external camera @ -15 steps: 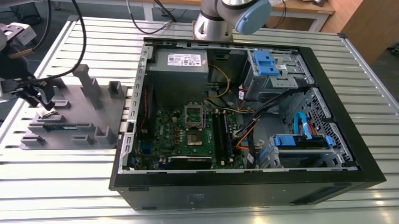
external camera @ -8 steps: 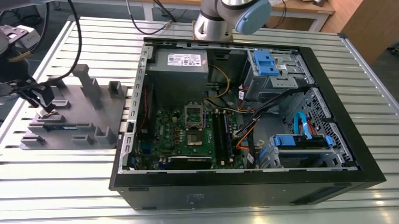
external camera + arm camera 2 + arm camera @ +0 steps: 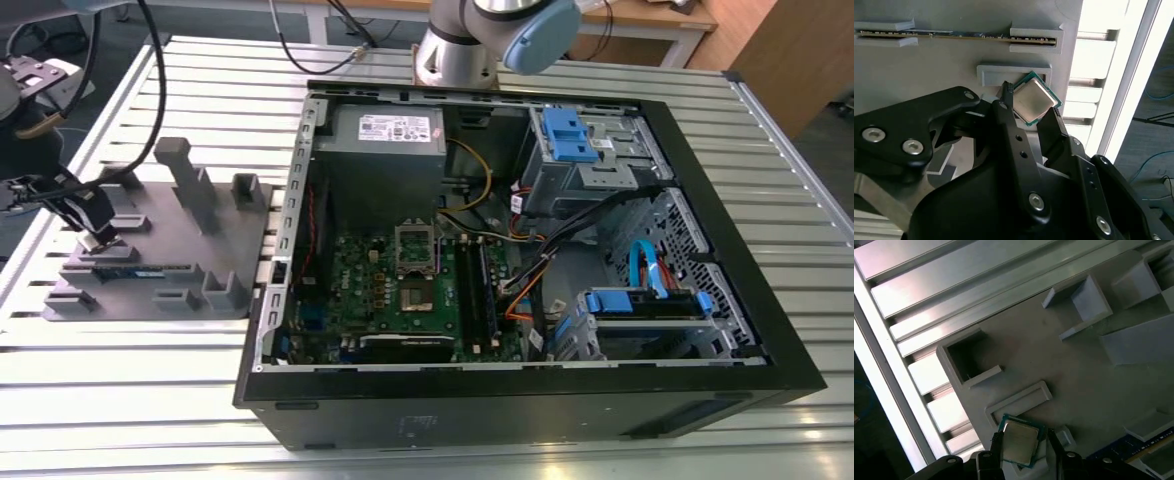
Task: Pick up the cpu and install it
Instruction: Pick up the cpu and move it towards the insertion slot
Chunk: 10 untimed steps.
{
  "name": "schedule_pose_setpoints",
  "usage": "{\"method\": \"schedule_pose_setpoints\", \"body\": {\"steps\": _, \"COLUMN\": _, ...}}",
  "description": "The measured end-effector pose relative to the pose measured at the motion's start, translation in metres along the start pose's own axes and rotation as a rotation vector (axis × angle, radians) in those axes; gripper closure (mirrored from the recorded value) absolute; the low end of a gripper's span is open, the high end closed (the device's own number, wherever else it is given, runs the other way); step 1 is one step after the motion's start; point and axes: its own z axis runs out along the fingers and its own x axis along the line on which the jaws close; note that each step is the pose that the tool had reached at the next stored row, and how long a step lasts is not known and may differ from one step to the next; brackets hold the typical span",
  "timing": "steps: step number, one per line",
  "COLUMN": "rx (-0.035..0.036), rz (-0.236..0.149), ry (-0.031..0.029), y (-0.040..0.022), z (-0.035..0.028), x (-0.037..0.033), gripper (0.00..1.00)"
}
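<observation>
The claw point(image 3: 1030, 107) is clenched on the cpu point(image 3: 1035, 96) by opposite edges, beside a raised pocket point(image 3: 1004, 72) near the grey tray's point(image 3: 929, 65) edge. Any print on its silver lid cannot be read.

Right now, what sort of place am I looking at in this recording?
Probably a robotics lab bench set up for PC assembly: an open desktop computer case with its motherboard exposed sits on a slatted aluminium table, beside a grey parts tray, and the claw grips the cpu above that tray.
</observation>
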Motion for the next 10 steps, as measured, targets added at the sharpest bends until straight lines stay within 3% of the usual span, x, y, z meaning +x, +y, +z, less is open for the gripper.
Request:
{"method": "schedule_pose_setpoints", "body": {"steps": 5, "rx": 0.0000, "rz": 0.003, "ry": -0.0002, "y": 0.0000, "z": 0.0002, "x": 0.0000, "gripper": 0.53}}
{"method": "schedule_pose_setpoints", "body": {"steps": 10, "rx": 0.0036, "rz": 0.076, "ry": -0.0020, "y": 0.0000, "z": 0.0011, "x": 0.0000, "gripper": 0.53}}
